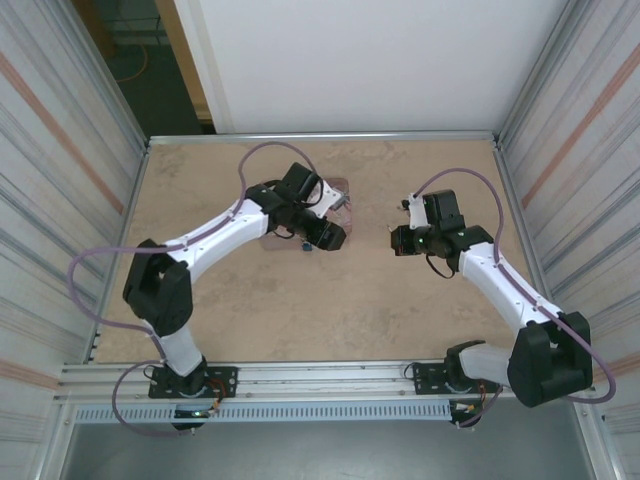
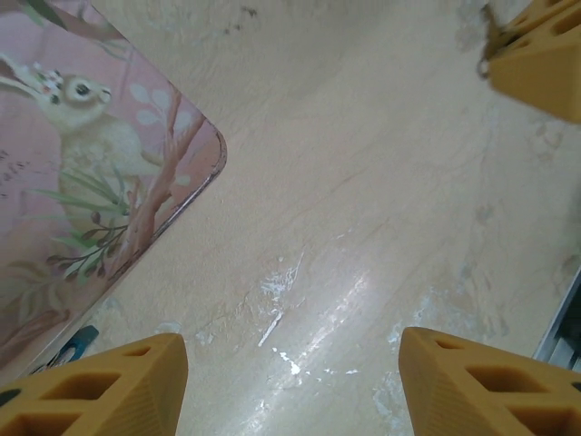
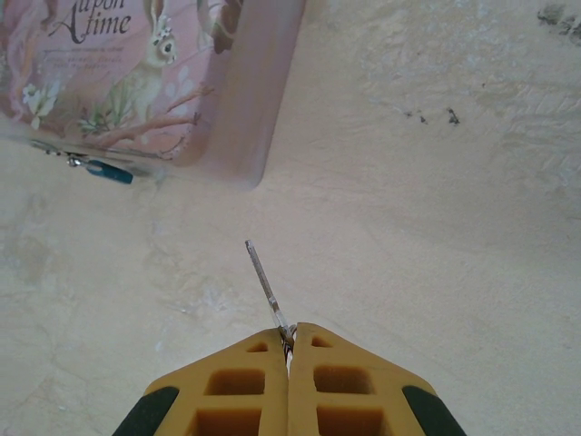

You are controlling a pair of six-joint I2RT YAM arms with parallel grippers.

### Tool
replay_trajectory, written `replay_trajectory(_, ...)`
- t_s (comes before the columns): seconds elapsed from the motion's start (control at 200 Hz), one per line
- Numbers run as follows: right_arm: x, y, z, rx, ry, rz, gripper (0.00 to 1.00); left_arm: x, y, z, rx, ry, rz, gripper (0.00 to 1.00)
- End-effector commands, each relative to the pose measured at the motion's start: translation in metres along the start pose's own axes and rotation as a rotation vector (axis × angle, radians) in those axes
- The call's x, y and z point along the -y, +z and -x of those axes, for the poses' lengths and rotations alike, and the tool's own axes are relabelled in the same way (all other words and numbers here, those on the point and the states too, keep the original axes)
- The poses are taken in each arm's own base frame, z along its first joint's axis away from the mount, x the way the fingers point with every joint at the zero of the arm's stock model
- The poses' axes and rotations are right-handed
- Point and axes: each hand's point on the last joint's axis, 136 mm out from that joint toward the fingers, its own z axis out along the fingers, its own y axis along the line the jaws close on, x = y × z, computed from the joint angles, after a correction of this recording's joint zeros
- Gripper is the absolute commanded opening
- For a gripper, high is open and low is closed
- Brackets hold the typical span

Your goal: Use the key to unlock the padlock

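Pale beige, marbled tabletop (image 1: 300,320) lies between ribbed metal side walls (image 1: 60,150). Near its middle in the overhead view sits the tiny padlock with a blue body and silvery shackle (image 1: 305,247). It rests against the 6 o'clock side of a pink rectangular tin box printed with a rabbit (image 1: 342,192).

In the right wrist view the padlock (image 3: 109,170) hangs at the tin's (image 3: 154,73) lower wall, at about 10 o'clock from the fingertips. The thin silvery key (image 3: 265,282) lies well apart from the padlock, its blade pointing toward 11 o'clock. The right gripper (image 3: 289,334) has its orange fingers pressed together on the key's base. Overhead, this gripper (image 1: 397,242) is at 3 o'clock from the padlock.

The left gripper (image 1: 333,238) hangs just beside the padlock, over the tin's near corner. In its wrist view the left gripper (image 2: 290,381) has its jaws parted and empty, with bare table between them. There the tin (image 2: 82,163) fills the 9 to 11 o'clock side. A blue sliver of the padlock (image 2: 73,345) shows at 8 o'clock.
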Motion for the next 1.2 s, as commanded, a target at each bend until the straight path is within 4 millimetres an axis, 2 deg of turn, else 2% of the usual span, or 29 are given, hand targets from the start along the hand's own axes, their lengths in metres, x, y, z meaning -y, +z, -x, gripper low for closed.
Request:
replay_trajectory(0.0, -0.006, 0.003, 0.004, 0.0, 0.016, 0.03, 0.0, -0.005, -0.027, 0.009, 0.091, -0.053, 0.017, 0.64)
replay_trajectory(0.145, -0.01, 0.005, 0.009, 0.001, 0.013, 0.042, 0.0, -0.029, -0.052, -0.001, 0.158, -0.175, 0.064, 0.64)
replay_trajectory(0.326, -0.016, 0.01, 0.011, -0.006, 0.009, 0.053, 0.0, -0.063, -0.076, -0.032, 0.221, -0.385, 0.088, 0.64)
replay_trajectory(0.461, -0.022, 0.014, 0.012, -0.013, -0.001, 0.06, 0.0, -0.075, -0.079, -0.059, 0.22, -0.479, 0.105, 0.64)
replay_trajectory(0.631, -0.033, 0.021, 0.014, -0.023, -0.018, 0.081, 0.0, -0.08, -0.066, -0.078, 0.192, -0.56, 0.087, 0.64)
replay_trajectory(0.721, -0.038, 0.025, 0.015, -0.029, -0.027, 0.086, 0.0, -0.083, -0.056, -0.079, 0.195, -0.595, 0.049, 0.64)
replay_trajectory(0.872, -0.043, 0.027, 0.016, -0.032, -0.033, 0.096, 0.0, -0.095, -0.043, -0.069, 0.23, -0.624, 0.0, 0.64)
replay_trajectory(1.197, -0.042, 0.025, 0.015, -0.031, -0.035, 0.086, 0.0, -0.141, -0.022, -0.047, 0.25, -0.635, 0.006, 0.64)
